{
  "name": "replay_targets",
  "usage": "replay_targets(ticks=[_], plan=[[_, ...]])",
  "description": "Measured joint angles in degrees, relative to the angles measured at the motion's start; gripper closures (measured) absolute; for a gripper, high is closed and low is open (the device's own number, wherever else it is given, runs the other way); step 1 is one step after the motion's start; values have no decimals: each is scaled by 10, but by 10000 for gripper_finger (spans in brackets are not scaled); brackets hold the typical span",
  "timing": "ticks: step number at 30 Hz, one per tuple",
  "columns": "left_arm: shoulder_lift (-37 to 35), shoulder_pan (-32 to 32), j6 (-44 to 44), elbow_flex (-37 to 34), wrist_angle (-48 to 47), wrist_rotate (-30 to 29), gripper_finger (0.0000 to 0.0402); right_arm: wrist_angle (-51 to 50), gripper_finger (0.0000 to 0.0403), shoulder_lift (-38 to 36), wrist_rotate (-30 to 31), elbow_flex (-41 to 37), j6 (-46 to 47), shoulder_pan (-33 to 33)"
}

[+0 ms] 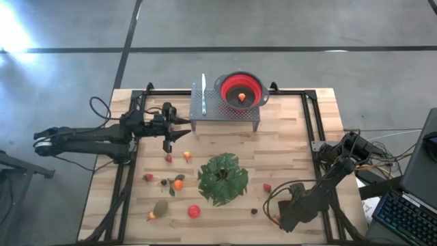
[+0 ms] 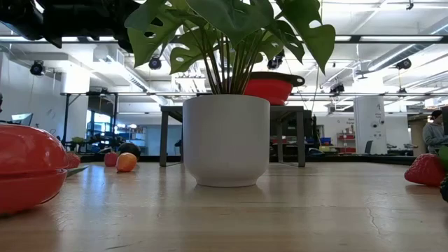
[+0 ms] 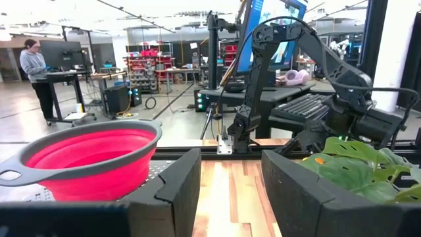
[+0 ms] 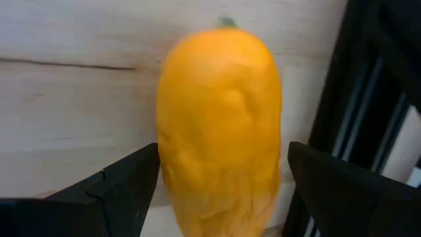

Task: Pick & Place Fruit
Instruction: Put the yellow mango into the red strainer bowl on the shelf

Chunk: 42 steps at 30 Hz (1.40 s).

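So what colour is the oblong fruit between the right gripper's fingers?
Yellow-orange oblong fruit, clearest in the right wrist view.

plant (image 1: 222, 178): white pot, mid-table
red colander (image 1: 241, 90): on the rack behind the plant
metal rack (image 1: 225, 109): perforated, behind plant
person (image 3: 36, 72): standing way off in the room

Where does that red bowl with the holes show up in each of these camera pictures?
High view: the red colander bowl sits on a metal stand at the table's far edge, one orange fruit inside.
Low view: its rim peeks out behind the potted plant.
Left wrist view: large, beside the left arm's fingers.
Right wrist view: not in it.
Shared landmark: the potted plant.
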Motion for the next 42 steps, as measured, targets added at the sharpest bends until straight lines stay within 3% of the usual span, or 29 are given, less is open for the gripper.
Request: replay_targets(ticks=[19,32,39,42], plan=[[0,0,-1,0,2,0,234,30,167,0,0,3,-18,1],[0,0,-1,0,3,0,234,9,151,-3,1,7,-32,1],[0,0,-1,0,4,0,234,-74,170,-32,5,7,-41,-3],[0,0,-1,0,4,0,234,-107,174,-56,37,6,-43,-8]])
